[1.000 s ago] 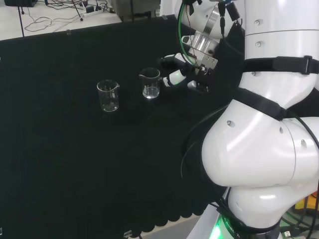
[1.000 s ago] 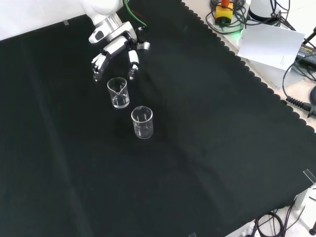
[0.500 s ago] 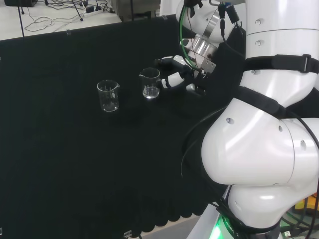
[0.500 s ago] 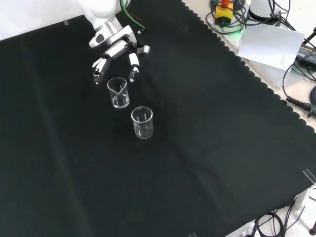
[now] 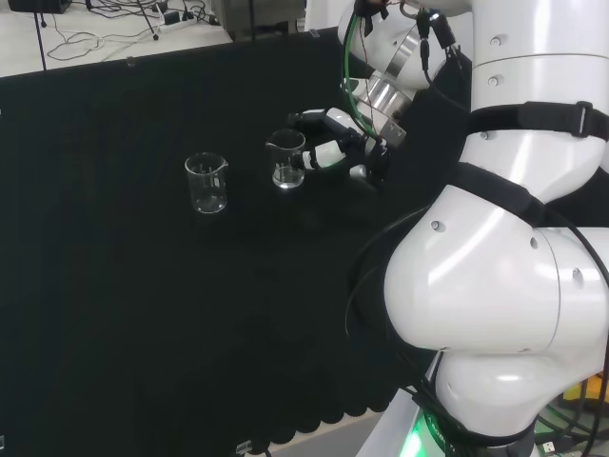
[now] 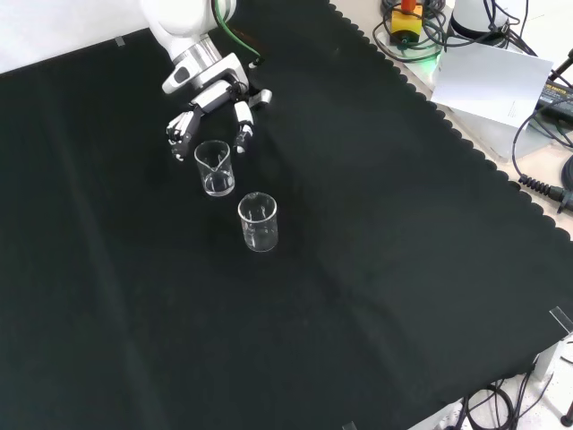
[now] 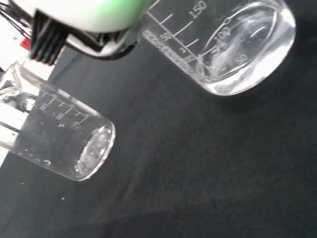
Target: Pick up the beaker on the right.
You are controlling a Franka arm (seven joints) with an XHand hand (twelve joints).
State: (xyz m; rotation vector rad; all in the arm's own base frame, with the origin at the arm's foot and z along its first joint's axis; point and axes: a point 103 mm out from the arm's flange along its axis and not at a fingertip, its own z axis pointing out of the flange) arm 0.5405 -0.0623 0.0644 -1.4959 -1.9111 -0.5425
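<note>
The hand (image 5: 335, 149) is hovering low over the black cloth (image 5: 143, 314) at the right side of the right-hand beaker (image 5: 286, 158) in the head view. Its fingers are spread wide and only slightly curved, and they are holding nothing. In the front view the hand (image 6: 210, 103) is reaching down from the top of the picture, with one finger (image 6: 179, 130) to the left of the beaker's (image 6: 215, 167) rim and another finger (image 6: 243, 123) to its right, so the glass is standing just below the opening between them. No finger appears to be touching the glass, though the gap is small and contact cannot be ruled out.

The beaker is standing upright on the cloth, its long axis vertical and its spout pointing away from the hand in the head view. A second beaker (image 5: 206, 183) is standing well to the left in the head view; in the front view the second beaker (image 6: 258, 221) is sitting nearer the camera, beyond the target as seen from the hand. In the wrist view both glasses are showing, the target beaker (image 7: 233, 44) closest to the palm and the second beaker (image 7: 54, 133) farther off.

The approach is judged nearly complete. The coming move depends on the target lying directly ahead of the open fingers: a short advance along that line should bring the wall between fingers and thumb before closing. Overshoot risks pushing the target towards the second beaker.
</note>
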